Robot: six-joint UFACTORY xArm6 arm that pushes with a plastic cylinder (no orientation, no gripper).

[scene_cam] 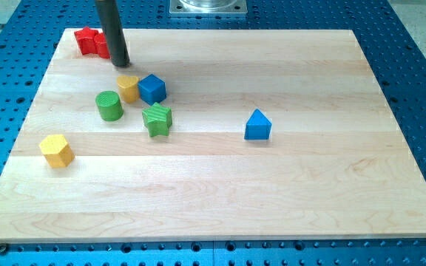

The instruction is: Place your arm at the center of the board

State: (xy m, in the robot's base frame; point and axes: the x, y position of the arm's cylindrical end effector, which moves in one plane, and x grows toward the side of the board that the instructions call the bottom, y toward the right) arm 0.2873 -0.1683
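Note:
My tip (121, 63) rests on the wooden board (220, 185) near its top-left corner. It stands just right of two red blocks (92, 42) and a little above the yellow block (128, 87). A blue cube (152, 88) touches that yellow block on its right. A green cylinder (109, 106) lies below-left of the yellow block. A green star-shaped block (157, 119) lies below the blue cube. A blue triangular block (257, 125) sits alone right of centre. A yellow hexagonal block (56, 151) lies near the left edge.
The board lies on a blue perforated table (420, 74). A grey metal base plate (208, 7) shows at the view's top centre.

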